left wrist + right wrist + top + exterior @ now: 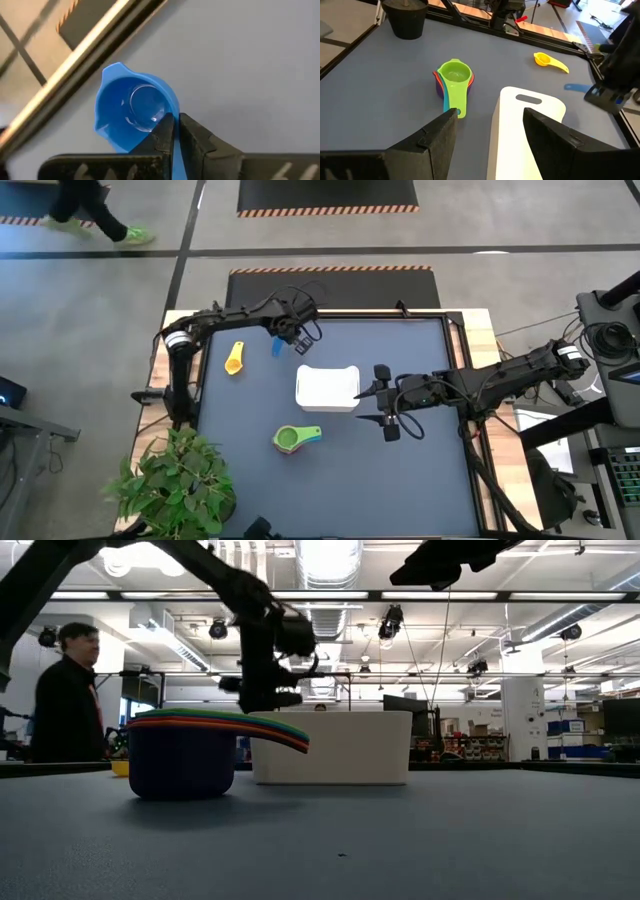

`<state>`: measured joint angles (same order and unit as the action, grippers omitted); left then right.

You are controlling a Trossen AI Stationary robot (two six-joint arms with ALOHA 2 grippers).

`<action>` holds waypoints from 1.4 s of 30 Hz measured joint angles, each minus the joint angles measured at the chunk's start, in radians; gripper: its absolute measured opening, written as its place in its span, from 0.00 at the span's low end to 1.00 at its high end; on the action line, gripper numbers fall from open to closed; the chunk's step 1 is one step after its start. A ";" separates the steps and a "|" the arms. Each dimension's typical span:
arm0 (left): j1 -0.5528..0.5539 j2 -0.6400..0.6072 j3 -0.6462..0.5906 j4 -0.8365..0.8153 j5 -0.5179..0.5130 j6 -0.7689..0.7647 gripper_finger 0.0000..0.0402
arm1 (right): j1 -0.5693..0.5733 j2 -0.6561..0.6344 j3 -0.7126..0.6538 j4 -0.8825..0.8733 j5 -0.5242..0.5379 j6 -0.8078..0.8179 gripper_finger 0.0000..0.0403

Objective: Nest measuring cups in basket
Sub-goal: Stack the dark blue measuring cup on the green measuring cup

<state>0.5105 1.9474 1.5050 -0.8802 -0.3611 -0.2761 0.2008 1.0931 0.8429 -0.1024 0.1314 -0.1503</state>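
The blue measuring cup (132,107) is between the fingers of my left gripper (176,132), which is shut on it near the table's far edge, as the high view shows (290,337). A yellow cup (235,360) lies on the mat to its left. A green-topped stack of cups (293,438) rests on its base in the near middle. The white basket (327,388) stands at the centre. My right gripper (363,404) hovers open at the basket's right end. My left gripper pinches the blue cup's handle (176,159) between its two fingers, close to the bowl. The fingers slant down from above. The bowl sticks out beyond the fingertips, its open mouth facing the wrist camera. Whether it is clear of the mat, I cannot tell.
A potted plant (175,485) stands at the table's near left corner. A person (65,700) stands beyond the table. Bare mat lies in front of the basket and to the right of the stack.
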 joint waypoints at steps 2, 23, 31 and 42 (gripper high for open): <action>-0.023 -0.017 0.041 -0.040 0.000 0.028 0.00 | 0.000 0.000 0.000 0.000 0.000 0.000 0.53; -0.435 -0.052 0.592 -0.555 0.024 0.230 0.00 | 0.000 0.000 0.000 -0.021 0.000 0.004 0.53; -0.674 -0.052 0.546 -0.612 0.112 0.271 0.00 | 0.000 0.000 0.000 -0.021 0.000 -0.003 0.53; -0.916 -0.052 0.281 -0.504 0.143 0.358 0.00 | 0.000 0.000 0.000 -0.020 0.000 -0.004 0.53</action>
<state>-0.4051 1.8957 1.7858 -1.3845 -0.2176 0.0823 0.2005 1.0931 0.8429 -0.1227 0.1318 -0.1544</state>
